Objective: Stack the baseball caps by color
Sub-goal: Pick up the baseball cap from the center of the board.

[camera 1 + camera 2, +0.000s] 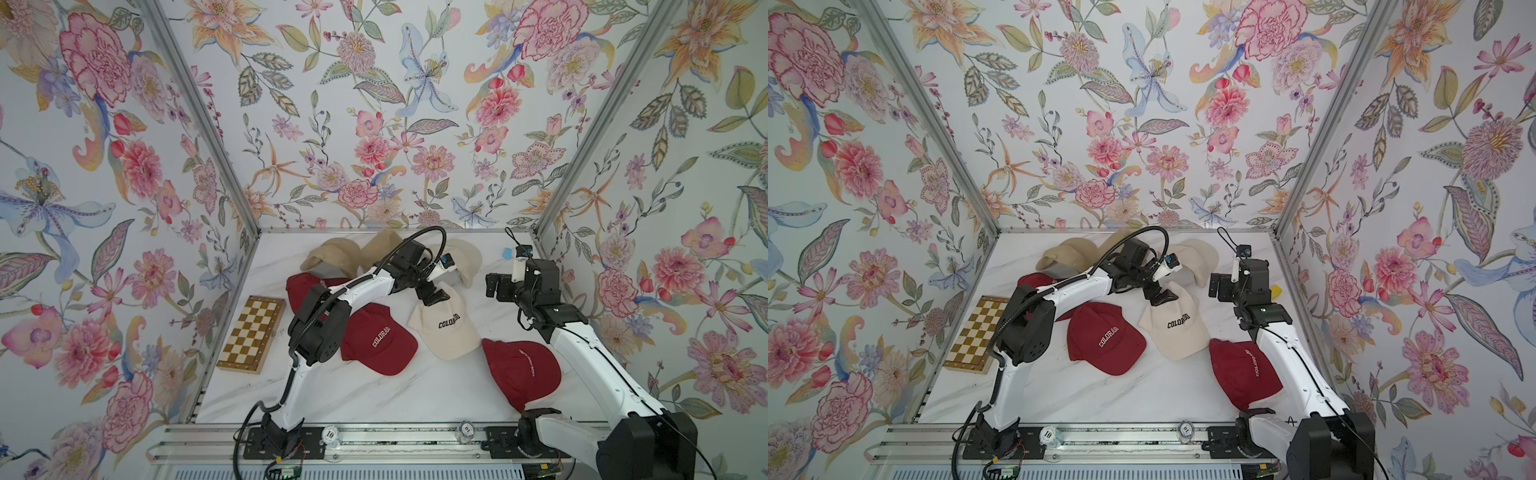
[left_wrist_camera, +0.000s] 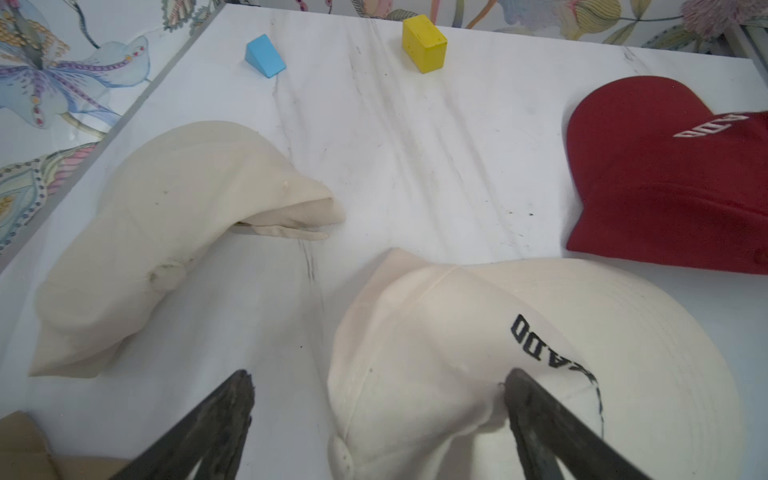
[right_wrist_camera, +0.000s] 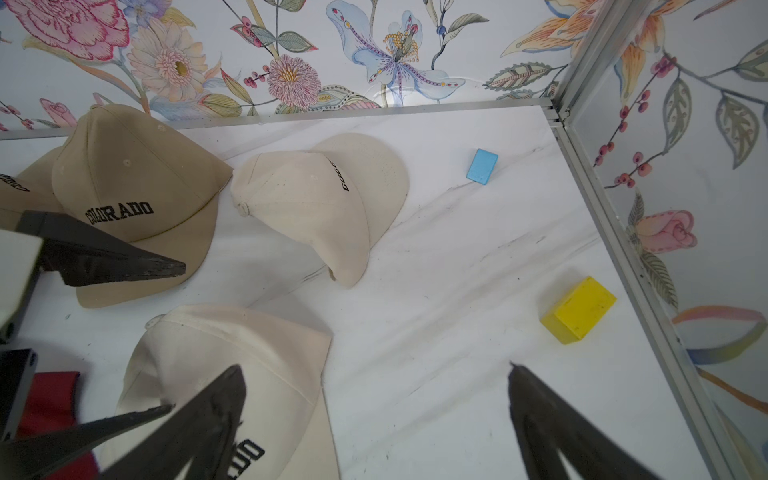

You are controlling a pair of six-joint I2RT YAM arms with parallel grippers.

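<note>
- The left claw stands spread wide, low on the rear crown of the nearer cream cap. One jaw touches the cloth beside the black lettering, and the other hangs over bare table. Nothing is pinched.
- Taking twelve as the back wall in the top views, that cap stretches from the left claw toward five o'clock, brim leading. Its long axis runs eleven to five.
- The second cream cap lies near, at one o'clock of the left claw, apart from the first. I judge this to be the relation that matters: a lift would have to carry the nearer cap toward one o'clock.
- The right claw is also spread and empty, at three o'clock, above bare table. The left arm is plainly the nearer to the cap.
- Two tan caps lie touching at eleven o'clock. Three red caps lie scattered from nine round to four.
- No container is in view. A checkered board sits well apart at eight o'clock.
</note>
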